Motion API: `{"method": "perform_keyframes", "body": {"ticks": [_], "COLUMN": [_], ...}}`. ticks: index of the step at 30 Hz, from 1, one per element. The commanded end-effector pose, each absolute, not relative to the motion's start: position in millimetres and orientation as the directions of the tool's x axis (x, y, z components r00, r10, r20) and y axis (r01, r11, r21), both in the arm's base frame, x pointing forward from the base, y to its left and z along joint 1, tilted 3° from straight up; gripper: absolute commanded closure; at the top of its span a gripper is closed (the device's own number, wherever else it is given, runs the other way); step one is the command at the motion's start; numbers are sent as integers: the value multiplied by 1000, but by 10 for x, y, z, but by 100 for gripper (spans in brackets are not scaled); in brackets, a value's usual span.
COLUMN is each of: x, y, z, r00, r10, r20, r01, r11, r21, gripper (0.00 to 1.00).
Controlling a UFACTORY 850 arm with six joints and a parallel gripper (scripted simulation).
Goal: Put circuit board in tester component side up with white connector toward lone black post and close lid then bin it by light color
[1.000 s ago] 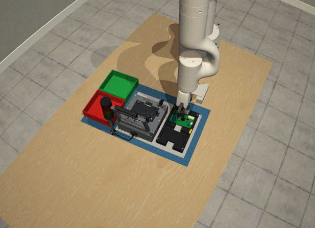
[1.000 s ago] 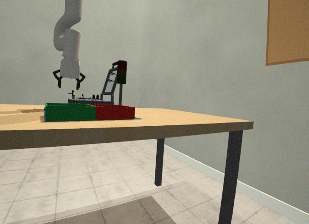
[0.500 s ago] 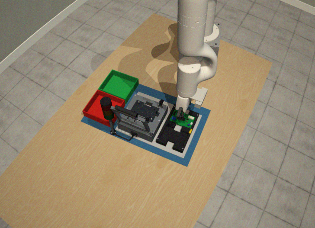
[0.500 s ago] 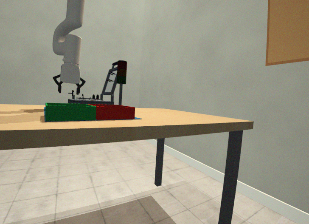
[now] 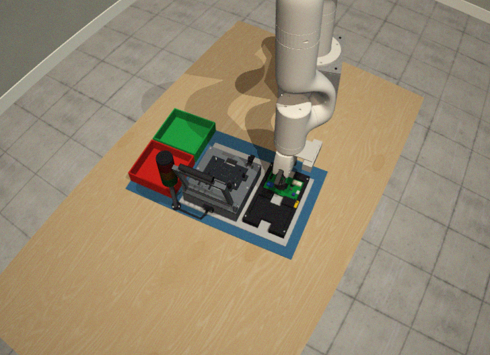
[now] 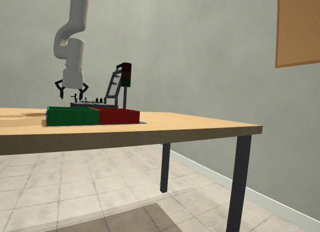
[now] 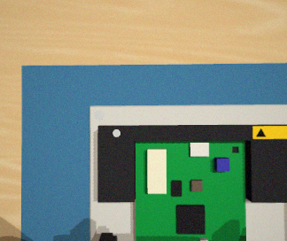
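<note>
The green circuit board [image 5: 285,184] lies component side up in the black tray [image 5: 276,205]. In the wrist view the board [image 7: 190,190] shows a white connector [image 7: 157,171], a blue part and black chips. My gripper [image 5: 280,178] is open and empty, hanging a short way above the board's far end. From the side the open fingers [image 6: 71,93] stand above the fixture level. The tester [image 5: 221,180] sits left of the tray with its lid [image 5: 205,184] raised. The signal light [image 5: 165,169] is dark.
A green bin [image 5: 184,130] and a red bin [image 5: 160,167] stand side by side left of the tester. All sit on a blue mat [image 5: 237,192]. The tray carries a yellow warning label [image 7: 272,132].
</note>
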State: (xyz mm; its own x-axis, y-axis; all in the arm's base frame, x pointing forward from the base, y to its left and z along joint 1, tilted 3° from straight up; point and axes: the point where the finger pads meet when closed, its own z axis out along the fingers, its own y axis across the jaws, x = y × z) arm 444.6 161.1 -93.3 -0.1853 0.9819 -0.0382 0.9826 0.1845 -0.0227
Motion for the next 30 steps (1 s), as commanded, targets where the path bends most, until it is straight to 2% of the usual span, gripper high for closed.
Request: {"method": "perform_keyframes", "body": {"ticks": [1,30], "x": [4453,4456], "y": [1613,1603], "z": [-949,-1117], "r00": [-184,-184], "r10": [981,981], "r20": [-55,-55], "r01": [983,983], "r11": [185,185], "r21": [10,10], "gripper": [0,0]}}
